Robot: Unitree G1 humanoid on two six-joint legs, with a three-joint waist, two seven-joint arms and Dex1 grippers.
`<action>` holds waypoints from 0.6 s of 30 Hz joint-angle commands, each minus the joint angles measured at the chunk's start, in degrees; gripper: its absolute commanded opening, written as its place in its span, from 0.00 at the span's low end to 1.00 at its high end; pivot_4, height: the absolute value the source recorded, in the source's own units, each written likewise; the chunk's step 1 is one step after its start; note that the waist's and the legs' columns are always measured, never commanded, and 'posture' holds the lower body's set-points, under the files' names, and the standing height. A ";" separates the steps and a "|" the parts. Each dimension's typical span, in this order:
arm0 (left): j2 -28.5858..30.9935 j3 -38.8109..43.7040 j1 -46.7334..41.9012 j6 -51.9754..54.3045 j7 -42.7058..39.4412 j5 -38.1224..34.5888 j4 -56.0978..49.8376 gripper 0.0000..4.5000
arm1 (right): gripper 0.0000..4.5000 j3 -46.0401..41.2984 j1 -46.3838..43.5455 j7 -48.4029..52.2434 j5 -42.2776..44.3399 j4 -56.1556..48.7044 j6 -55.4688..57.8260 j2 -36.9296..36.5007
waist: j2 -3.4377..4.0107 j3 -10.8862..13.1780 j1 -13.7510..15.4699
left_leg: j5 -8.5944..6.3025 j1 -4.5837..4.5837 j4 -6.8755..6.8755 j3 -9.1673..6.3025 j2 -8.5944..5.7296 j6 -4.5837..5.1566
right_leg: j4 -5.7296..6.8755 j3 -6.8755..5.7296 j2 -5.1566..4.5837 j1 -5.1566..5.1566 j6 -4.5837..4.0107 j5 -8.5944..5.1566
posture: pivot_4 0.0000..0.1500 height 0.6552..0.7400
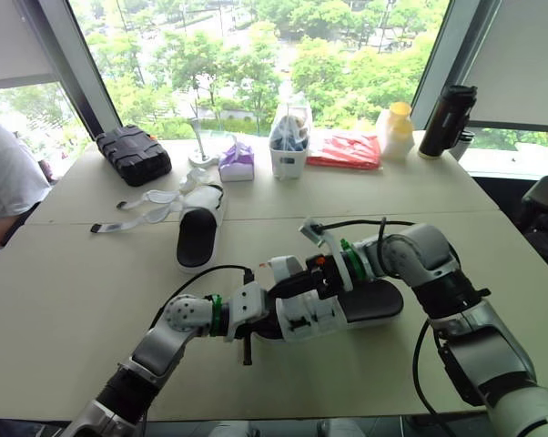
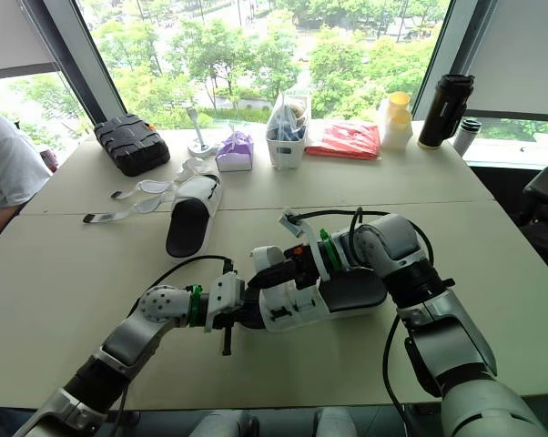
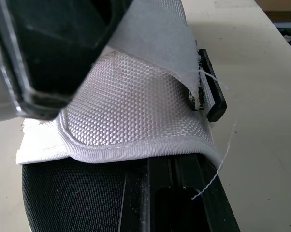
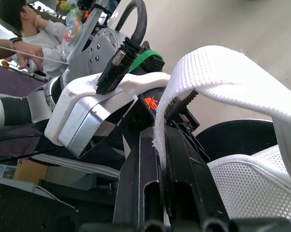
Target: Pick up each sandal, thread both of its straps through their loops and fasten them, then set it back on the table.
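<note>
Two sandals on the table (image 1: 74, 291), far sandal (image 1: 197, 238) lying apart with straps loose, near sandal (image 1: 376, 305) at front centre between both arms, left gripper (image 1: 279, 320) jaws closed over its white woven upper (image 3: 136, 106), right gripper (image 4: 161, 137) jaws pinching its white strap (image 4: 223, 67)

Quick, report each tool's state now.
Left tool: closed on the sandal, gripping its woven upper.
Right tool: closed on a strap.

no words, numbers or brands can be read; the small red mark (image 4: 150, 103) mid-frame is illegible.
</note>
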 commanded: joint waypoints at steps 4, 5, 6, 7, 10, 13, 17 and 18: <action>1.61 -5.28 3.74 3.80 0.85 7.11 7.52 0.00 | 0.01 1.46 1.28 0.77 -3.30 0.36 -3.49 -1.07 | -0.02 -0.02 0.00 | 0.00 0.00 0.00 0.00 0.00 0.00 | 0.00 0.00 0.00 0.00 0.00 0.00 | 1.00 1.00; 1.57 -5.28 3.66 3.81 0.90 7.13 7.54 0.00 | 0.01 1.66 2.02 0.33 -4.74 0.14 -6.28 -0.94 | -0.07 -0.05 0.00 | 0.00 0.00 0.00 0.00 0.00 0.00 | 0.00 0.00 0.00 0.00 0.00 0.00 | 1.00 1.00; 1.54 -5.28 3.61 3.83 0.93 7.13 7.54 0.00 | 0.01 1.78 2.54 0.10 -5.76 0.00 -8.26 -0.84 | -0.13 -0.09 -0.03 | 0.00 0.00 0.00 -0.01 0.00 0.00 | 0.00 0.00 0.00 0.00 0.00 -0.01 | 1.00 1.00; 1.47 -5.27 3.58 3.95 1.02 7.08 7.43 0.00 | 0.01 1.74 3.12 -0.51 -6.83 0.24 -10.26 -0.52 | -0.19 -0.16 -0.11 | 0.00 0.02 -0.01 0.00 0.01 -0.01 | 0.00 0.00 0.00 0.00 0.01 -0.01 | 1.00 1.00; 1.55 -5.15 3.49 3.92 1.06 7.07 7.43 0.00 | 0.01 2.15 4.39 -0.63 -9.76 1.03 -16.26 -0.16 | -0.35 -0.48 -0.35 | -0.01 0.10 0.00 0.03 0.04 -0.02 | 0.01 0.00 0.01 0.06 -0.02 -0.03 | 1.00 1.00; 1.66 -4.92 3.51 3.82 0.99 7.16 7.52 0.00 | 0.01 1.58 4.75 -0.24 -11.24 1.73 -19.66 0.22 | -0.40 -0.52 -0.26 | -0.08 0.11 0.00 0.03 0.08 -0.14 | 0.00 0.00 0.03 0.08 -0.12 -0.10 | 1.00 1.00; 1.72 -4.78 3.60 3.74 0.85 7.24 7.53 0.00 | 0.01 1.14 5.12 0.31 -13.62 2.23 -24.32 0.76 | -0.25 -0.55 -0.11 | 0.01 0.09 -0.07 0.01 0.08 0.00 | 0.01 0.01 0.05 0.01 -0.07 -0.06 | 1.00 1.00; 1.71 -4.73 3.56 3.73 0.77 7.25 7.59 0.00 | 0.01 1.01 5.04 0.17 -14.17 2.67 -25.30 1.05 | -0.26 -0.54 -0.09 | 0.00 0.07 -0.07 0.00 0.07 0.00 | 0.01 0.00 0.04 0.00 0.09 0.02 | 1.00 1.00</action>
